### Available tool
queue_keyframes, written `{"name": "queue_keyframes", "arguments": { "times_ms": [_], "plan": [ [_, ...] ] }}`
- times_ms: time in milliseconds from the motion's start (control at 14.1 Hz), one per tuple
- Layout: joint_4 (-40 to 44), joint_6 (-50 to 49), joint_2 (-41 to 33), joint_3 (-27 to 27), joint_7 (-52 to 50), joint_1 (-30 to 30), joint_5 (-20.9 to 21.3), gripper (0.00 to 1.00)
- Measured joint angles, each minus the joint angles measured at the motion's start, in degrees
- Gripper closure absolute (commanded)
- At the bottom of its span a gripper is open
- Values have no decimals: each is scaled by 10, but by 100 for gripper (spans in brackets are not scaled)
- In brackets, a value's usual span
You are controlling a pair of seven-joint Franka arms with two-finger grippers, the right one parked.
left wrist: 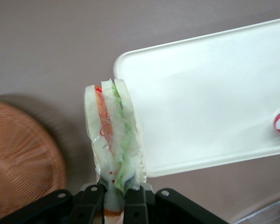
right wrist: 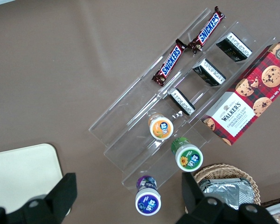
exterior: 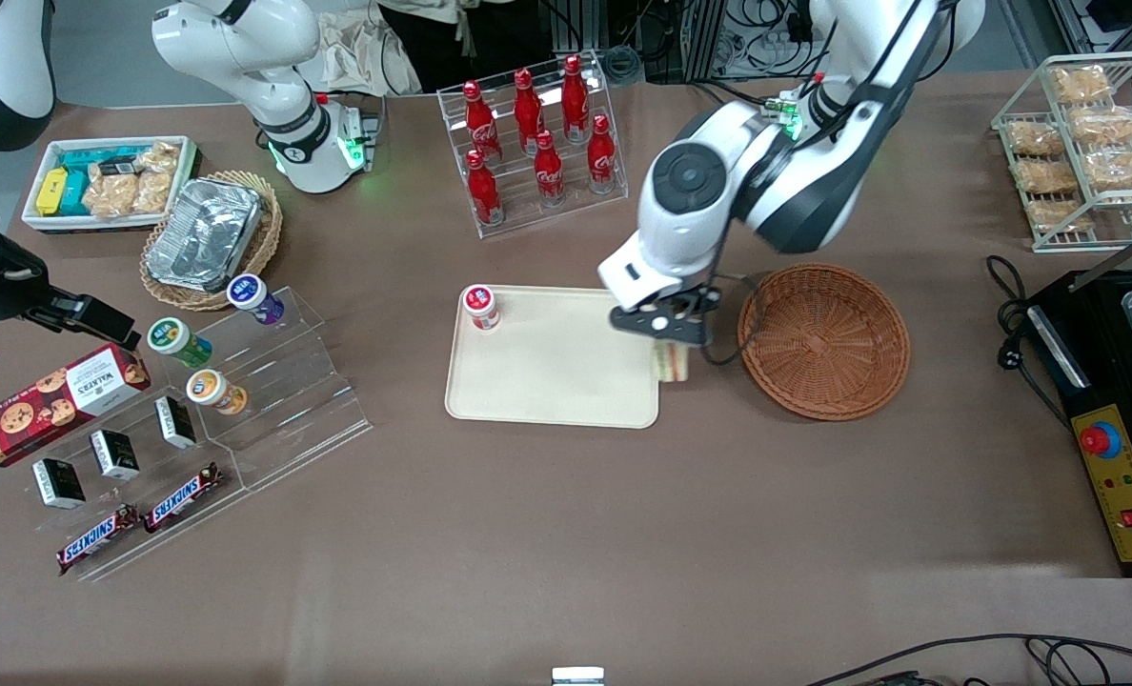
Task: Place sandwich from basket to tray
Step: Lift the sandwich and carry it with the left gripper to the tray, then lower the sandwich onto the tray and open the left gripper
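My left gripper (exterior: 673,333) hangs above the gap between the basket and the tray, over the tray's edge nearest the basket. It is shut on the sandwich (exterior: 673,361), a pale wedge with red and green layers. In the left wrist view the sandwich (left wrist: 113,135) sticks out from between the black fingers (left wrist: 136,205), which pinch its narrow end. The round reddish-brown basket (exterior: 824,341) lies toward the working arm's end, with nothing in it. The cream tray (exterior: 554,360) holds a small red-capped jar (exterior: 480,307) at one corner. The tray (left wrist: 210,93) and the basket (left wrist: 23,158) both show in the wrist view.
An acrylic rack of red cola bottles (exterior: 533,138) stands farther from the front camera than the tray. A tan basket with a foil container (exterior: 209,238), a stepped acrylic stand with jars and bars (exterior: 213,400) and a biscuit box (exterior: 51,400) lie toward the parked arm's end.
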Motion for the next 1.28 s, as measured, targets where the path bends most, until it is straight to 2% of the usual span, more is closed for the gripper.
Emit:
{"name": "queue_keyframes", "arguments": {
  "times_ms": [567, 638, 709, 780, 992, 1276],
  "plan": [
    [0, 149, 113, 5, 0, -37, 6, 100],
    [0, 151, 119, 7, 0, -37, 12, 84],
    [0, 151, 122, 8, -2, -37, 20, 54],
    [-1, 151, 124, 8, -6, -37, 30, 1],
    [-2, 150, 124, 10, -23, -36, 53, 0],
    [0, 110, 94, 24, -43, -34, 58, 0]
  ]
}}
